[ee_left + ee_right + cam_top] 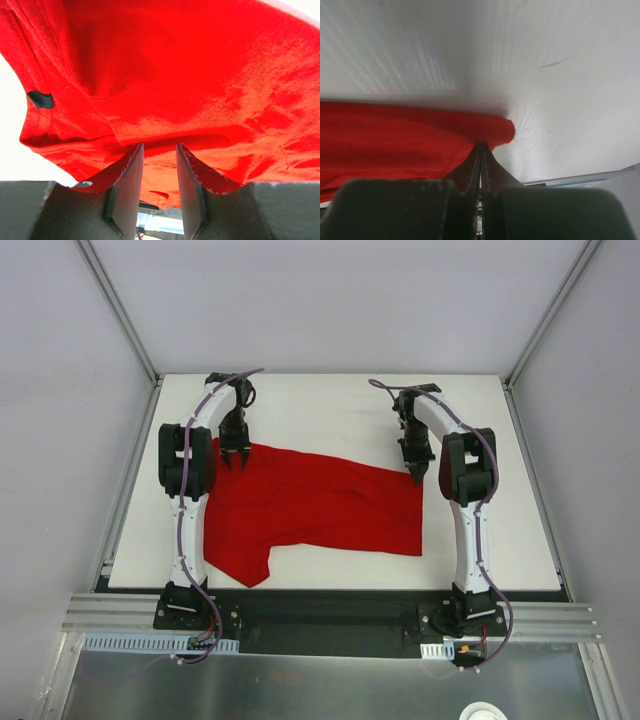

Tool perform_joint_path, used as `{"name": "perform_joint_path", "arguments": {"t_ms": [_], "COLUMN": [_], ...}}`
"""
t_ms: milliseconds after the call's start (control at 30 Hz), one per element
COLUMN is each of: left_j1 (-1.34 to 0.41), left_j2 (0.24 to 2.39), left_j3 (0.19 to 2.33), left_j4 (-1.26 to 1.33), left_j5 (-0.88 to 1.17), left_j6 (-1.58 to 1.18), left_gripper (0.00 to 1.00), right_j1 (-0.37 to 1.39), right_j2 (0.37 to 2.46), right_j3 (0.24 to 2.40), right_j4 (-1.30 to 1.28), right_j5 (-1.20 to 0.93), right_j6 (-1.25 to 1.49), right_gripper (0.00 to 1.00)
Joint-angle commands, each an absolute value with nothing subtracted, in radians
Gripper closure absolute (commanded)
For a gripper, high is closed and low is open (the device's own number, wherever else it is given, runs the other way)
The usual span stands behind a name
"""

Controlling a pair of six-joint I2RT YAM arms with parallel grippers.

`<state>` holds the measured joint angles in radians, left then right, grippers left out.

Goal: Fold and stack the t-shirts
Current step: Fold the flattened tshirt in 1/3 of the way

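Observation:
One bright red t-shirt [320, 510] lies spread across the white table [330, 410], roughly folded, with a flap hanging toward the near left. My left gripper [236, 455] is at the shirt's far left corner. In the left wrist view red cloth [200, 75] fills the frame and runs down between the jaws of the left gripper [157, 146], which stand a little apart, open over it. My right gripper [416, 472] is at the far right corner. In the right wrist view the right gripper [482, 146] is pinched shut on the edge of the t-shirt [395, 145].
White walls and metal frame posts [118, 310] enclose the table at the back and sides. A black base rail [330, 615] runs along the near edge. Bare table [545, 60] lies beyond the shirt's far edge.

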<state>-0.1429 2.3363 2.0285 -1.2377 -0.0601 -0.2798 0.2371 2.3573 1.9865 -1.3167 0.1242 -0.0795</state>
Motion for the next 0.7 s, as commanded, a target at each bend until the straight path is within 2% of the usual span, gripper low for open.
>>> {"name": "perform_joint_path", "arguments": {"t_ms": [0,133,433,667], "left_j1": [-0.143,-0.141,-0.135,-0.132], "left_j2": [2.329,2.333,2.309,2.296], "left_j3": [2.040,2.039,2.045,2.036], "left_j4": [-1.258,-1.256,-1.258,-1.258], "left_j5": [-0.043,-0.040,-0.032,-0.031], "left_j6": [-0.279,-0.278,-0.278,-0.278], "left_gripper": [0.67,0.67,0.66,0.66], "right_j1": [0.273,0.291,0.288,0.262], "right_j2": [2.408,2.483,2.482,2.511], "right_j3": [2.039,2.118,2.098,2.226], "right_j4": [-1.454,-1.485,-1.516,-1.517], "right_j5": [0.161,0.201,0.369,0.433], "right_j6": [-0.066,-0.058,-0.038,-0.037], "right_gripper": [0.99,0.99,0.99,0.99]}}
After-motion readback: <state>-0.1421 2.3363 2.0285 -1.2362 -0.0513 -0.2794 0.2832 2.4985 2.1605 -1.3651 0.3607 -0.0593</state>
